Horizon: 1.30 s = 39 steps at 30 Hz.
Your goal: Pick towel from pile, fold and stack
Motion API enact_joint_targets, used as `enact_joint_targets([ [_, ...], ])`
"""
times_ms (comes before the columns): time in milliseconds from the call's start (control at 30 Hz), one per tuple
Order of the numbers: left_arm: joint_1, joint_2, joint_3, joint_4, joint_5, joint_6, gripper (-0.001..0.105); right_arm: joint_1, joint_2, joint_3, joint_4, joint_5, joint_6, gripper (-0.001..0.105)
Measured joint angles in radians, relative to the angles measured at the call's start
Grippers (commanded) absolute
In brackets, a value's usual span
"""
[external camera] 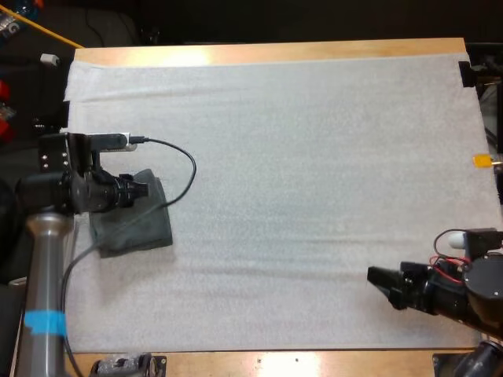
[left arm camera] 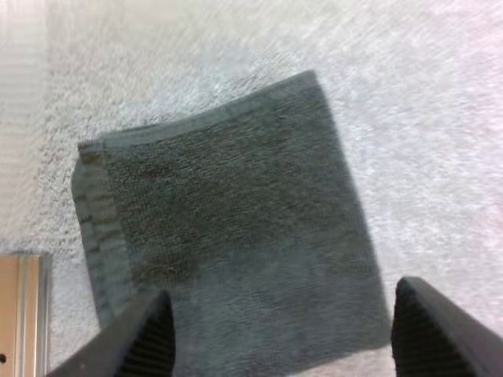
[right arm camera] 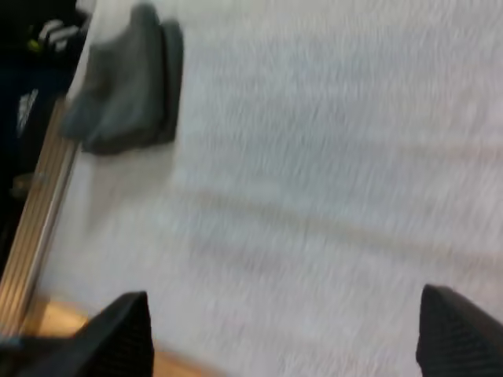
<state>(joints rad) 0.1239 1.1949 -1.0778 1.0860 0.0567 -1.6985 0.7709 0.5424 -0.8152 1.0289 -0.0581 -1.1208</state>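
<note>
Two black fingers of the left gripper (left arm camera: 281, 318) stand spread, clear of the folded dark grey-green towel (left arm camera: 228, 204) lying flat on the white mat (left arm camera: 424, 118) just beneath and ahead of them (its near edge is cut off between the fingertips). The right gripper (right arm camera: 283, 314) is spread too, with bare mat under it and the towel well apart beyond it, its layers too blurred to count.

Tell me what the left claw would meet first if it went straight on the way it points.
Most likely the folded towel: the left claw hangs open directly over it, so it should touch cloth before the white mat. How high it hangs is unclear.
</note>
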Motion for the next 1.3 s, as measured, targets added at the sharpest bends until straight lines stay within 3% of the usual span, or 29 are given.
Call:
enact_joint_targets([
  [167, -0.052, -0.091, 0.000, 0.040, 0.001, 0.000, 0.057, 0.000, 0.007, 0.000, -0.042, 0.194, -0.070, 0.067],
  [467, -0.180, -0.233, 0.000, 0.073, 0.007, -0.002, 0.057, -0.020, 0.123, 0.000, -0.106, 0.374, -0.265, 0.067],
  [633, -0.194, -0.295, 0.000, 0.110, 0.006, -0.003, 0.057, -0.158, 0.194, 0.000, -0.171, 0.334, -0.371, 0.067],
  [767, -0.194, -0.326, 0.000, 0.140, -0.007, 0.000, 0.057, -0.321, 0.215, 0.000, -0.209, 0.229, -0.437, 0.067],
  [967, -0.194, -0.364, 0.000, 0.160, -0.014, 0.023, 0.057, -0.568, 0.204, 0.000, -0.223, 0.185, -0.515, 0.067],
  [1133, -0.194, -0.385, 0.000, 0.169, -0.014, 0.036, 0.057, -0.729, 0.139, 0.000, -0.186, 0.140, -0.609, 0.067],
  [1300, -0.194, -0.425, 0.000, 0.174, -0.014, 0.036, 0.057, -0.814, 0.048, 0.000, -0.088, 0.134, -0.705, 0.067],
])
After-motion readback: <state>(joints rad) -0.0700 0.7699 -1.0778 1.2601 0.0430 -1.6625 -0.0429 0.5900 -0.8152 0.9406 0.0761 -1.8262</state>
